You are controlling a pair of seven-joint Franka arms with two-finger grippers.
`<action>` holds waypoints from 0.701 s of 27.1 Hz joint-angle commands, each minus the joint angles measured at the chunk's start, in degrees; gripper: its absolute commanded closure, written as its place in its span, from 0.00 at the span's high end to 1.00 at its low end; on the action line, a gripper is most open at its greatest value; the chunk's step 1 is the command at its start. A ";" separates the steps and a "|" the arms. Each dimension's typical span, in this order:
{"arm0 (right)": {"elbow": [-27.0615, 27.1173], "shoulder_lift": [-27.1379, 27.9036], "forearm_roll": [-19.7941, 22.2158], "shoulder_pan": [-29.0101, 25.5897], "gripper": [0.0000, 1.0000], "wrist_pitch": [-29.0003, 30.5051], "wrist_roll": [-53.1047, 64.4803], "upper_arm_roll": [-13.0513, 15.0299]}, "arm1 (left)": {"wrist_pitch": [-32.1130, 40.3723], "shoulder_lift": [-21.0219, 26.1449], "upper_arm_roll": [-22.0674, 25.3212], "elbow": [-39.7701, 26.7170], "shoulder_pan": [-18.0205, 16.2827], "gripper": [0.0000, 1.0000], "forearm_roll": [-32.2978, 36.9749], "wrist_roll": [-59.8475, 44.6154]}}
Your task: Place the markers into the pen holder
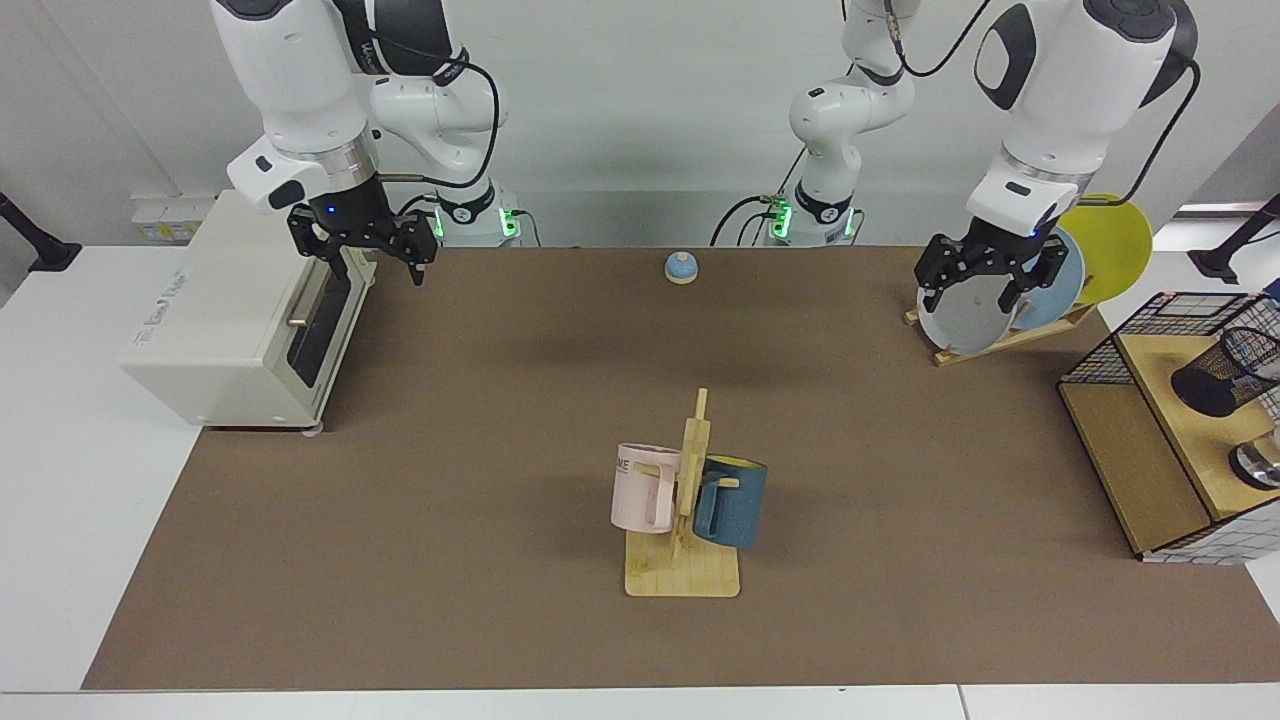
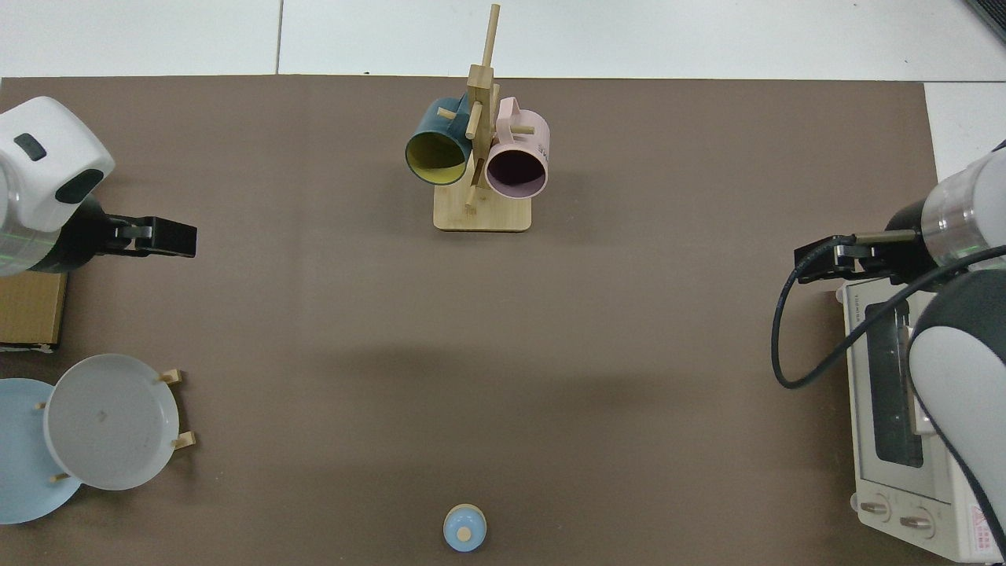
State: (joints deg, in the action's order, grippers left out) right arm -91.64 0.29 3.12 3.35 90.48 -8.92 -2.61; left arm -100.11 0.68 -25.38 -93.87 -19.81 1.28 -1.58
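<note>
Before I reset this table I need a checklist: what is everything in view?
toaster oven: one, white, view's left.
mug rack: one, wooden, front centre.
mugs: two, pink and blue, on the rack.
bell: one, blue, back centre.
plates: three, grey, light blue, yellow, in a stand, view's right.
pen holder: one, black mesh, on the wooden shelf, far right.
marker: none clearly visible.
right gripper: one, black, open, over the toaster oven.
left gripper: one, black, open, by the plates.

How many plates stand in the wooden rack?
3. A grey plate stands in front, a light blue plate behind it, and a yellow plate at the back. More may be hidden behind the arm.
</note>
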 commanded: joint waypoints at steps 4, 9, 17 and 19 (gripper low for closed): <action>-1.62 -1.09 -1.01 -1.06 1.00 1.45 -0.48 -0.64 | 2.11 -2.00 0.68 -0.26 0.47 1.00 -1.36 -1.14; -1.62 -1.09 -1.01 -1.06 1.00 1.54 -0.48 -0.64 | 2.55 -2.09 0.33 -0.26 0.47 1.00 -1.45 -1.05; -1.62 -1.17 -1.01 -1.06 1.00 1.54 -0.48 -0.64 | 2.29 -2.09 5.24 -0.18 4.76 1.00 -1.71 -1.05; -1.62 -1.09 -1.01 -1.06 1.00 1.54 -0.48 -0.73 | 2.38 -2.35 9.72 -0.18 9.32 1.00 -1.89 -1.05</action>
State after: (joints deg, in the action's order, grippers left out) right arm -91.64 0.29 3.12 3.35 90.48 -8.92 -2.61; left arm -98.65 -0.68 -23.36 -93.86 -17.99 0.49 -2.17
